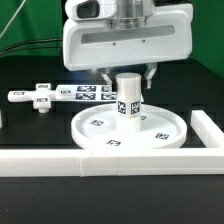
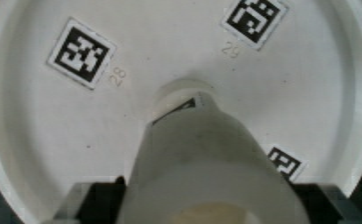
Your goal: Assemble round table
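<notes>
Front edge: long white border bar (image 1: pixel 110 165) across the near side, second bar (image 1: pixel 207 128) on the exterior view's right; tight there.
Disc (image 1: pixel 165 137): round, rimmed, smooth white plastic, tagged; flat on black table (image 1: pixel 30 125) just behind front bar.
Leg (image 1: pixel 128 100): short cylinder, upright at disc centre.
Gripper (image 1: pixel 128 74): straddling leg top, jaws closed on it, holding it.
Behind: marker board (image 1: pixel 92 92), flat; cross-shaped base (image 1: pixel 38 96) at exterior view's left, apart from disc.

White leg (image 1: pixel 128 100) stands upright on round disc (image 1: pixel 135 143); cross-shaped base (image 1: pixel 36 97) lies apart.
</notes>
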`<move>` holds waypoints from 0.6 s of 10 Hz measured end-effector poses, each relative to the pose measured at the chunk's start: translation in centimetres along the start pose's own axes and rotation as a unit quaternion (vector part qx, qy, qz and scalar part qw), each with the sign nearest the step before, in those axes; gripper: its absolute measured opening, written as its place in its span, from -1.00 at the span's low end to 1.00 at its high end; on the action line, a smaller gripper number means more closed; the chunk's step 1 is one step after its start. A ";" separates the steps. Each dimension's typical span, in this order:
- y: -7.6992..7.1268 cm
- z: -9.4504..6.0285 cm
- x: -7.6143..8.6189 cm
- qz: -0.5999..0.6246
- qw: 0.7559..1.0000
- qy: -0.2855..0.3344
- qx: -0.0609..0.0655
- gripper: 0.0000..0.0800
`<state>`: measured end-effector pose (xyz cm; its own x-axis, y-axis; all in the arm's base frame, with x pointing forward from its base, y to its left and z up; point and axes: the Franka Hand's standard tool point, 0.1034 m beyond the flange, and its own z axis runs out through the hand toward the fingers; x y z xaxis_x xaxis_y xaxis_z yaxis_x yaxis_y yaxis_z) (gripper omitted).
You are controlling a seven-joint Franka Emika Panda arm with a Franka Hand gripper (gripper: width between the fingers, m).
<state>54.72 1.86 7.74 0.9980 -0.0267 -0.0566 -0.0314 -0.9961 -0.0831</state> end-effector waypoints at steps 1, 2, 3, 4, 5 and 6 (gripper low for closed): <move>-0.3 0.0 0.1 0.047 0.999 0.004 0.000 0.02; -0.8 0.1 0.2 0.097 0.995 0.007 0.001 0.02; -1.6 0.2 0.1 0.161 0.987 0.006 0.004 0.02; -2.1 0.2 0.1 0.225 0.974 0.007 0.005 0.02; -2.2 0.2 0.1 0.280 0.960 0.007 0.006 0.02; -2.2 0.2 0.2 0.313 0.950 0.007 0.007 0.02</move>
<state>54.96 4.11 7.72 0.7841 -0.6147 -0.0853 -0.6196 -0.7833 -0.0507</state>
